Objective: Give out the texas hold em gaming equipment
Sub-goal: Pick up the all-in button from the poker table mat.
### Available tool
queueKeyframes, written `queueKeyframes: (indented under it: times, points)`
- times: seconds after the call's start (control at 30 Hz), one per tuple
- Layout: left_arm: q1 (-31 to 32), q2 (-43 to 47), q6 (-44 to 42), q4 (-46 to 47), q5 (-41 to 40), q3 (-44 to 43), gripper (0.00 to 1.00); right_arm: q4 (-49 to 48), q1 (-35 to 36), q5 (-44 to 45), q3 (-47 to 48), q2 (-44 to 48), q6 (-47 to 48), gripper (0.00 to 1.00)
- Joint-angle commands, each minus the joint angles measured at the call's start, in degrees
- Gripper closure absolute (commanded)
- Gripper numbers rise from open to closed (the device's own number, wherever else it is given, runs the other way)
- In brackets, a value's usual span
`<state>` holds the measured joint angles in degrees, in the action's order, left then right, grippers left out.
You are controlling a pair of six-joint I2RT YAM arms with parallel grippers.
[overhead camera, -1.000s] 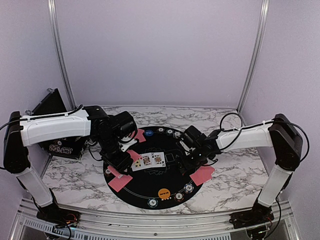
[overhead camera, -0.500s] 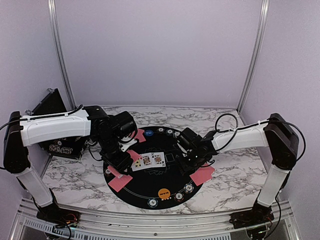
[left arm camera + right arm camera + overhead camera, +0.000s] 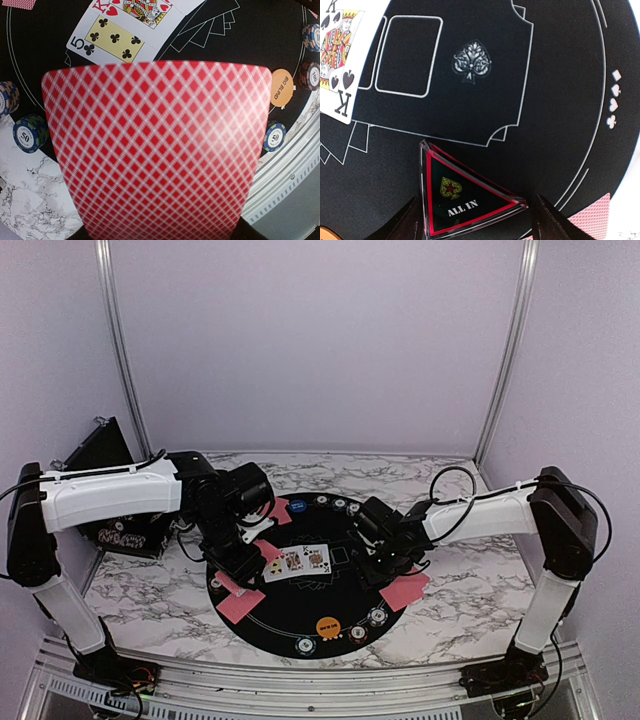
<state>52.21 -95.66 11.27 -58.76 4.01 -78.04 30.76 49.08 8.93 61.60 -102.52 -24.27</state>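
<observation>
A red-backed playing card (image 3: 155, 150) fills the left wrist view, held in my left gripper (image 3: 236, 562) over the left side of the black mat (image 3: 335, 590); its fingers are hidden behind the card. Face-up cards (image 3: 298, 560) lie at the mat's centre, among them a five of clubs (image 3: 107, 40) and a king of spades (image 3: 340, 55). My right gripper (image 3: 475, 222) is closing on the red triangle marker (image 3: 462, 200), which reads ALL IN, one finger (image 3: 402, 225) at each side. An orange button (image 3: 328, 625) and striped chips (image 3: 378, 616) sit along the near rim.
Pink-backed cards lie at the mat's left edge (image 3: 240, 602), right edge (image 3: 405, 588) and far left (image 3: 280, 510). More chips (image 3: 340, 504) and a blue button (image 3: 297, 506) line the far rim. A black box (image 3: 110, 455) stands at the back left of the marble table (image 3: 470, 590).
My right gripper has shifted slightly left over the mat and its jaws have narrowed around the triangle marker. The left arm and its card have not moved.
</observation>
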Motion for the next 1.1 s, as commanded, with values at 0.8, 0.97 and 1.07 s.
queueKeyframes:
  times: [0.8, 0.97, 1.07]
  points:
    - [-0.1, 1.2, -0.6, -0.7, -0.4, -0.5, 0.41, 1.7, 0.6, 1.5, 8.7, -1.8, 1.0, 0.6]
    - [-0.3, 1.5, -0.7, -0.7, -0.4, -0.1, 0.41, 2.4, 0.1, 2.1, 16.3, -6.5, 3.9, 0.6]
    - [-0.5, 1.9, -0.9, -0.7, -0.4, 0.3, 0.41, 3.1, -0.3, 2.2, 22.7, -11.1, 5.8, 0.6]
